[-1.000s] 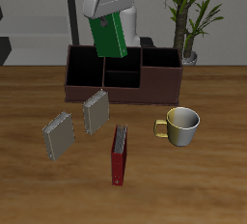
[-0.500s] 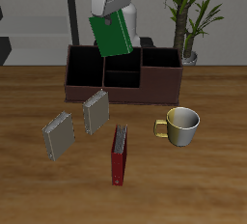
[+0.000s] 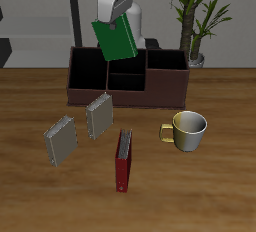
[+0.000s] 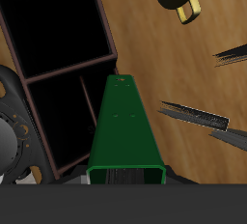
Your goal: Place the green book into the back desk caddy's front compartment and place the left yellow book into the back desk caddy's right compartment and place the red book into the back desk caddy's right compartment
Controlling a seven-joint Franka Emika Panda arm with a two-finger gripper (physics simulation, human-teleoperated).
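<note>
While the pincer [image 3: 113, 13] is pinching the green book [image 3: 115, 38] by its top edge, high above the back desk caddy [image 3: 128, 77] near the bench's back edge, the stiff, big book hangs tilted and looks likely to swing.

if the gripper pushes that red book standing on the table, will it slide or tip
The red book stands on a narrow edge, slim and tall, so a push on its broad face would probably topple it. Being a hardcover, it should stay stiff. A low push along its length might slide it.
</note>
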